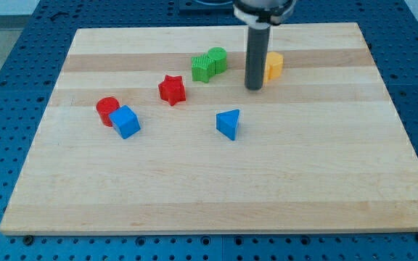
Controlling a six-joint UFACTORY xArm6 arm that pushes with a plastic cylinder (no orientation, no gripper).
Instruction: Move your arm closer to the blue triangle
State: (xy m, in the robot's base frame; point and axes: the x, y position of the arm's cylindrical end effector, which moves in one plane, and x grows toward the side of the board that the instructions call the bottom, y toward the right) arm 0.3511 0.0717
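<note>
The blue triangle [228,123] lies near the middle of the wooden board [216,196]. My tip [254,88] is the lower end of a dark rod that comes down from the view's top. It stands above and a little to the right of the blue triangle, with a clear gap between them. The tip is right beside a yellow block [273,66], which the rod partly hides.
Two green blocks [208,64] sit together left of the rod. A red star [172,90] lies left of the triangle. A red cylinder [107,110] and a blue cube [125,121] touch at the view's left.
</note>
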